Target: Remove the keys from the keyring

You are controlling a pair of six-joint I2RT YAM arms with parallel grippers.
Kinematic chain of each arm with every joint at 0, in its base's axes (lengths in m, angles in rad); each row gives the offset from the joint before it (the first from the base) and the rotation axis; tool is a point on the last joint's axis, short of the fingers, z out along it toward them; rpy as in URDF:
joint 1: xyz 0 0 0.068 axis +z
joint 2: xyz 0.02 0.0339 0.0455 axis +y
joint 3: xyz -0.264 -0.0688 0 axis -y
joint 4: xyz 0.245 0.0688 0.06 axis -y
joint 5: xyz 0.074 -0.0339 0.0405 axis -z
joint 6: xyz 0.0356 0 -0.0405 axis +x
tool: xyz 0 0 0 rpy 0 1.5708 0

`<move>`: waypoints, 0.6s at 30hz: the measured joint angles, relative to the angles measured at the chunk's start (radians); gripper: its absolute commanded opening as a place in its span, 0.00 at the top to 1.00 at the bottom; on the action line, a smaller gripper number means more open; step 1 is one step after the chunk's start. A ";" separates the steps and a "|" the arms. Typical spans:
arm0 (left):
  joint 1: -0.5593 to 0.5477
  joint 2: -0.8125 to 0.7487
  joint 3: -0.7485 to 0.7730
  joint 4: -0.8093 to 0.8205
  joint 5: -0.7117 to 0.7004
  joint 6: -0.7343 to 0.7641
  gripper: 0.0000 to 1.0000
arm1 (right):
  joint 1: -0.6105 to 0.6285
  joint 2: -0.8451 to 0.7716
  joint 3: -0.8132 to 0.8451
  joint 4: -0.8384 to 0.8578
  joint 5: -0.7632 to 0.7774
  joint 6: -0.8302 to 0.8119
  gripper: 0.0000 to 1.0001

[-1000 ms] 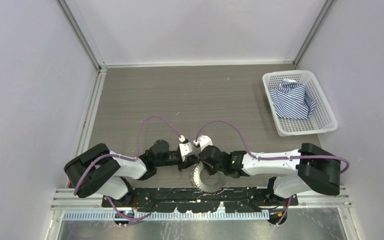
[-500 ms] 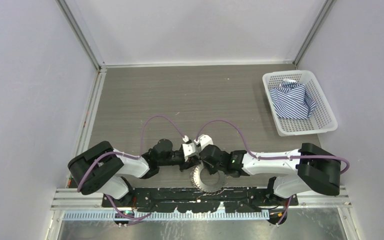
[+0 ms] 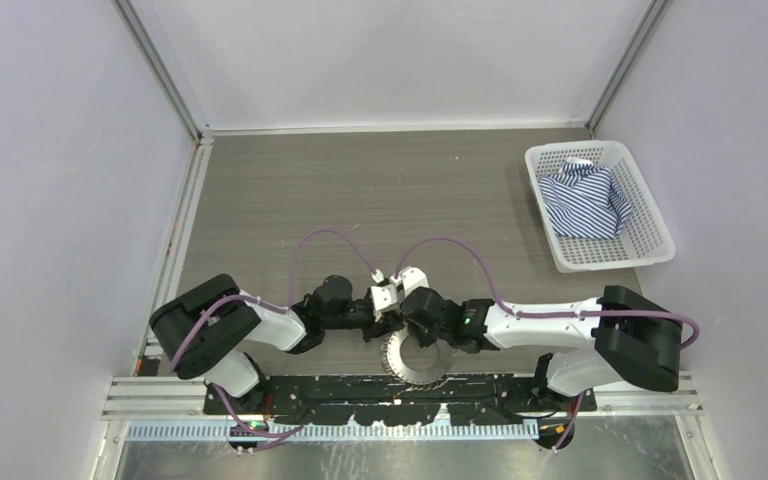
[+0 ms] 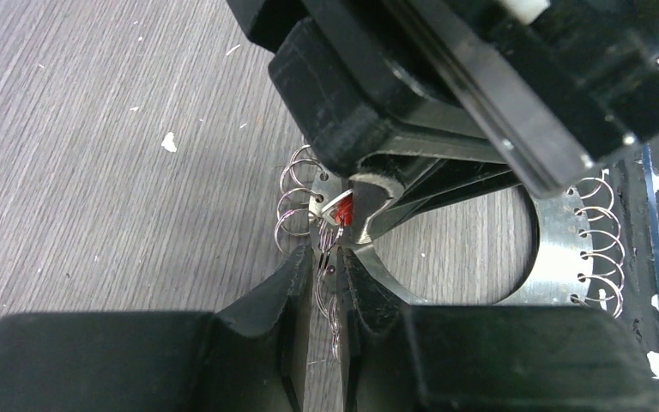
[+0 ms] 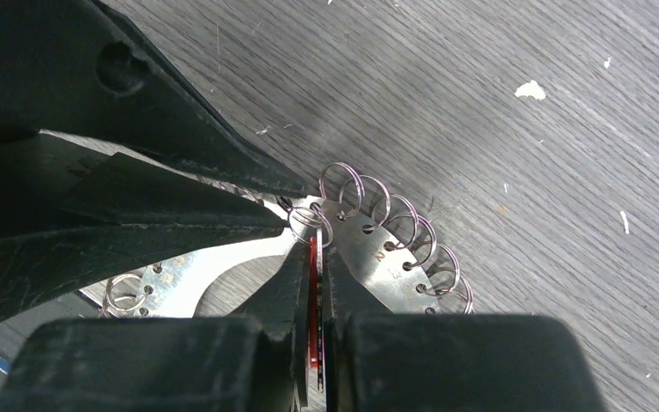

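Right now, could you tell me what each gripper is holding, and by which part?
The right gripper pinches the red key by its flat faces. The left gripper holds nothing yet; its fingers are slightly open by the small split rings near that key.

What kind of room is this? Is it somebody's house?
Probably a robot test booth, not a house: a left arm and right arm bolted by a table, plain walls close around, metal frame rails.

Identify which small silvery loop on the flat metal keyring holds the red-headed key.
The small silvery loop at the right gripper, threaded into the red-headed key; neighbouring loops hang empty.
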 measured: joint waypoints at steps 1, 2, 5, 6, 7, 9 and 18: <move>0.000 0.002 0.002 0.000 0.003 0.000 0.86 | -0.001 0.000 0.000 0.000 0.000 0.001 0.99; 0.000 0.005 0.005 0.001 0.006 0.000 0.88 | -0.002 0.000 0.000 0.000 0.000 0.002 0.99; 0.000 0.010 0.008 0.003 0.012 -0.002 0.92 | -0.004 0.000 -0.002 0.000 0.000 0.003 0.99; 0.000 0.011 0.008 0.003 0.013 -0.003 0.94 | -0.005 -0.001 -0.002 -0.001 0.000 0.003 0.99; 0.000 0.011 0.008 0.002 0.013 -0.003 0.95 | -0.006 -0.002 -0.002 -0.002 0.000 0.003 0.99; 0.000 0.011 0.008 0.000 0.013 -0.005 0.93 | -0.011 -0.006 -0.002 -0.004 0.000 0.003 0.99; -0.002 0.009 0.009 -0.024 0.016 -0.010 0.81 | -0.032 -0.061 -0.002 -0.026 -0.004 0.006 0.99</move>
